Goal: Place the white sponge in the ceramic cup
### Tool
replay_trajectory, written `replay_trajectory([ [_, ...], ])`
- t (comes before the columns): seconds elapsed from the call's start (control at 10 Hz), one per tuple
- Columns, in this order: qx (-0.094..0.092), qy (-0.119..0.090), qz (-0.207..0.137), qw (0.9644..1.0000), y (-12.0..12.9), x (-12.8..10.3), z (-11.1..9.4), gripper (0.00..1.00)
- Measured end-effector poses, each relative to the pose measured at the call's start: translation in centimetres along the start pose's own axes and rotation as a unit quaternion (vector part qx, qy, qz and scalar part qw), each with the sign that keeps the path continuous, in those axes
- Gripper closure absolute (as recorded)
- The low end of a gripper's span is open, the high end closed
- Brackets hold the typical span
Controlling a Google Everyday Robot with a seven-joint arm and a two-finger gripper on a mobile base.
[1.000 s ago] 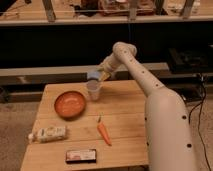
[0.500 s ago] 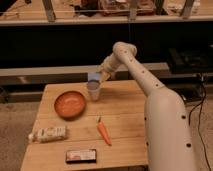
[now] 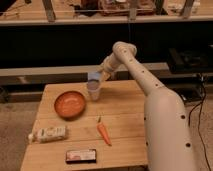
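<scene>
The ceramic cup (image 3: 93,92) is small and greyish-white and stands upright on the wooden table (image 3: 125,125), just right of the orange bowl. The white sponge (image 3: 94,76), a pale bluish block, sits directly above the cup's mouth, at the tip of my gripper (image 3: 98,77). The gripper reaches down from the right at the end of the white arm (image 3: 131,62) and hovers right over the cup. Whether the sponge touches the cup's rim I cannot tell.
An orange-red bowl (image 3: 69,104) stands left of the cup. A carrot (image 3: 103,132) lies in the middle of the table. A whitish printed bottle (image 3: 48,134) lies at the front left and a dark flat packet (image 3: 81,156) at the front edge.
The gripper with the sponge has stayed over the cup. Nothing else has moved.
</scene>
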Motion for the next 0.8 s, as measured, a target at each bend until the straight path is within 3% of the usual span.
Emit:
replay_trajectory([
  [0.3,-0.001,0.0,-0.002,1.0,-0.06,-0.27,0.14,0.31],
  [0.7,-0.002,0.002,-0.004,1.0,0.03,-0.15,0.18,0.57],
  [0.8,-0.003,0.002,-0.004,1.0,0.05,-0.19,0.24,0.58],
])
